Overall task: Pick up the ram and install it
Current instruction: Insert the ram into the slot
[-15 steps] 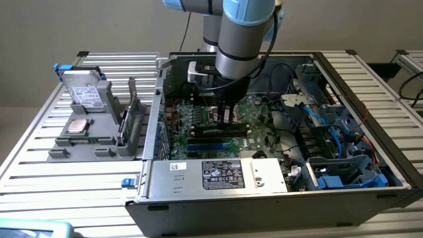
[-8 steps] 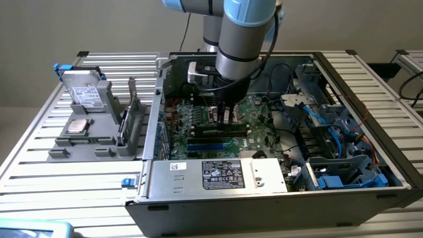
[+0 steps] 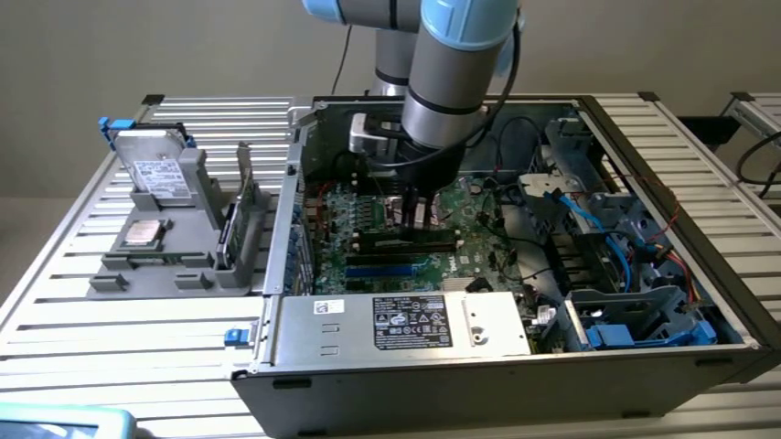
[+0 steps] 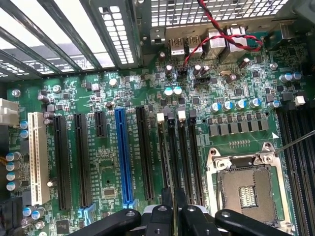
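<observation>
In the exterior view, your arm (image 3: 445,82) is hanging inside the open computer case (image 3: 488,370), and the gripper (image 3: 412,229) is hovering just above the black memory slots (image 3: 397,245) on the motherboard (image 3: 332,265). The jaws are clenching a thin, pale-labelled strip that I am judging to be the ram (image 3: 412,212), held upright over those slots.

In the wrist view, you are looking down past the fingers (image 4: 167,204). They are standing almost together over the slots, which are lying just beside the empty processor socket (image 4: 246,189), white latches (image 4: 160,117) at their far ends.

You are working the install step, I judge. Seating is calling for the stick's edge lined up along one slot and a straight, untilted press.
</observation>
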### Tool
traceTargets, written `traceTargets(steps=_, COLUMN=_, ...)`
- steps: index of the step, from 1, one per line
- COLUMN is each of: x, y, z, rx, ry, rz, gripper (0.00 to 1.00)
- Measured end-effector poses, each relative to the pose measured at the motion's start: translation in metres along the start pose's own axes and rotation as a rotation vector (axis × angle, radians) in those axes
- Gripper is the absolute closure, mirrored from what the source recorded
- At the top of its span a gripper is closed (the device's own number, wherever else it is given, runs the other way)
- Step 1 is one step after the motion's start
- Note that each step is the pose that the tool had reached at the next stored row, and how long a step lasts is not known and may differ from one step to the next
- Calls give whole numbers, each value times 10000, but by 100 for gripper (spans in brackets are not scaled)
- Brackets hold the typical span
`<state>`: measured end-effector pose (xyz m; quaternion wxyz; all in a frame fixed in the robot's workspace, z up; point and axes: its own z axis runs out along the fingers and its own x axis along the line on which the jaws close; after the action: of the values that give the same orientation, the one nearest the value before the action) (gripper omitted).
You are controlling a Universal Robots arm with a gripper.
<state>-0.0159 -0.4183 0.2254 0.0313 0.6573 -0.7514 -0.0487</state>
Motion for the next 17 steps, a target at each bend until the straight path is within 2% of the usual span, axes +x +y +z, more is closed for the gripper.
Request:
traceTargets(steps=8, x=0, y=-13, z=7, rx=-65, ry=2, rz=-9, gripper=86)
traceTargets(steps=17, x=-2, y=-29, z=14, rx=-93, ry=8, rz=-198, gripper=86)
